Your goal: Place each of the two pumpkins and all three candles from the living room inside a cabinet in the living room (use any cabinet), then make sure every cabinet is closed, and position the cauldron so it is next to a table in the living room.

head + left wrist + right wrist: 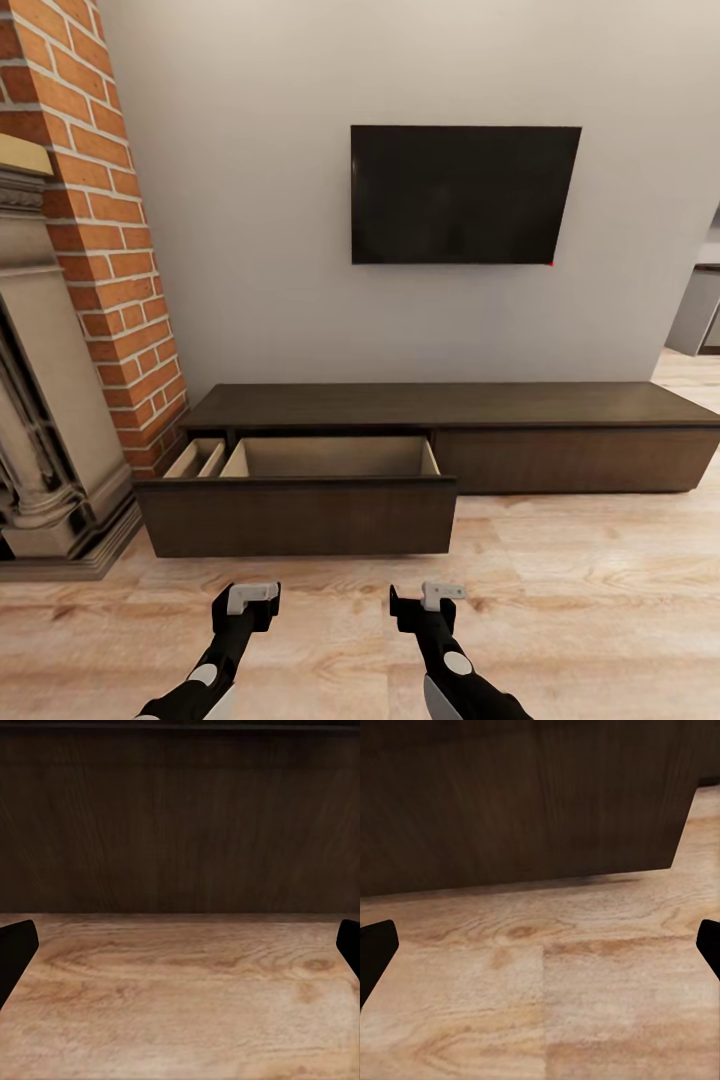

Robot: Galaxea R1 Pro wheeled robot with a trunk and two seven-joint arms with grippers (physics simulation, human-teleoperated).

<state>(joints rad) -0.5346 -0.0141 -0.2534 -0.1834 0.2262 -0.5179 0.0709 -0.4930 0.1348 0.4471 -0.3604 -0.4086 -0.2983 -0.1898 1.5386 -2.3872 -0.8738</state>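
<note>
Both end effectors [250, 597] [428, 596] empty before long cabinet [450, 405] along wall, drawer [300, 515] out.

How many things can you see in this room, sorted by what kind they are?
Cabinet: 1, with its drawer pulled open
TV: 1
Brick fireplace: 1
Robot grippers: 2, left gripper and right gripper
Total: 5

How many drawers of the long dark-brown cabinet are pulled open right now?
1: the wide dark-brown drawer at the cabinet's end nearest the brick fireplace, its pale interior looking empty. The other front is shut.
</note>
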